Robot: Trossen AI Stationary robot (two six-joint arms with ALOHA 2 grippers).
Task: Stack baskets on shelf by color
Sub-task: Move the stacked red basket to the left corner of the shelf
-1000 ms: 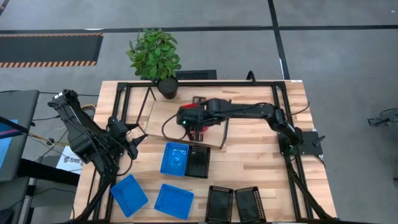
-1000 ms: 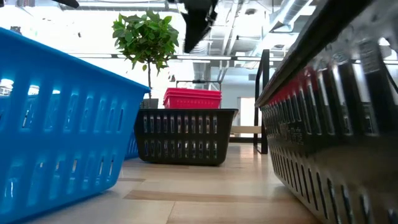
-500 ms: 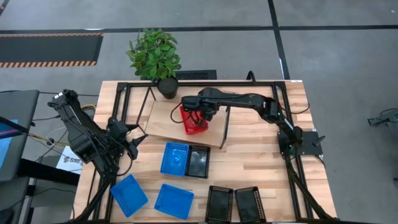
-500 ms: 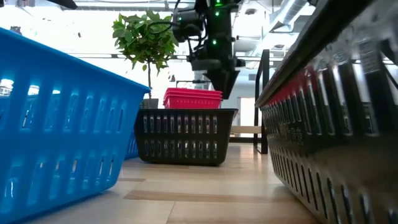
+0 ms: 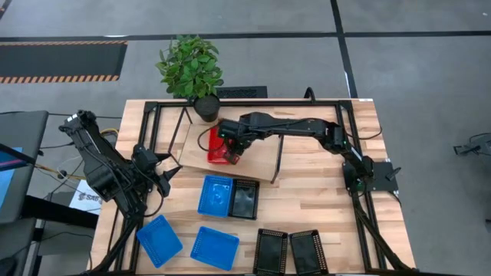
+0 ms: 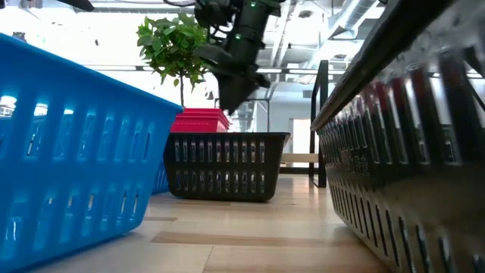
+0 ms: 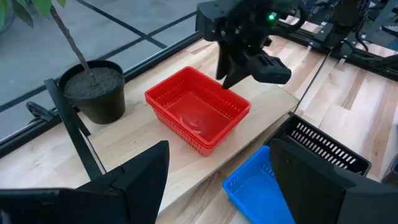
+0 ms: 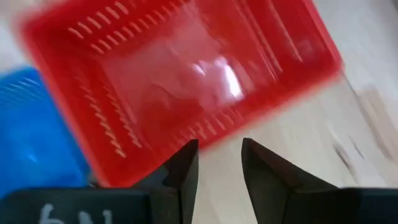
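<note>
A red basket (image 5: 218, 146) sits flat on the light wooden shelf (image 5: 265, 159), near its left end; whether it is one basket or several nested, I cannot tell. It also shows in the left wrist view (image 7: 198, 112) and behind a black basket in the low view (image 6: 198, 120). My right gripper (image 5: 235, 151) is open by a narrow gap and stands at the basket's right side (image 7: 227, 76) (image 8: 219, 158) (image 6: 224, 98). My left gripper (image 7: 217, 186) waits open over the table's left part (image 5: 163, 175). My right gripper has its fingertips (image 8: 186, 162) against the outside of the red basket's right long wall (image 8: 205, 134). It comes from above, slanting down. Nothing lies between the fingers; bare shelf wood shows in the gap. The basket rests flat on the shelf.
A blue basket (image 5: 215, 195) and a black one (image 5: 245, 199) stand side by side in front of the shelf. Two blue baskets (image 5: 159, 240) (image 5: 215, 248) and two black ones (image 5: 270, 251) (image 5: 308, 251) lie at the near edge. A potted plant (image 5: 205, 107) stands behind the shelf's left end.
My right gripper came down at the red basket's right side, then moved toward the table's left. The basket, which lay askew near the shelf's middle, slid left along the shelf with it and now lies square to the board.
</note>
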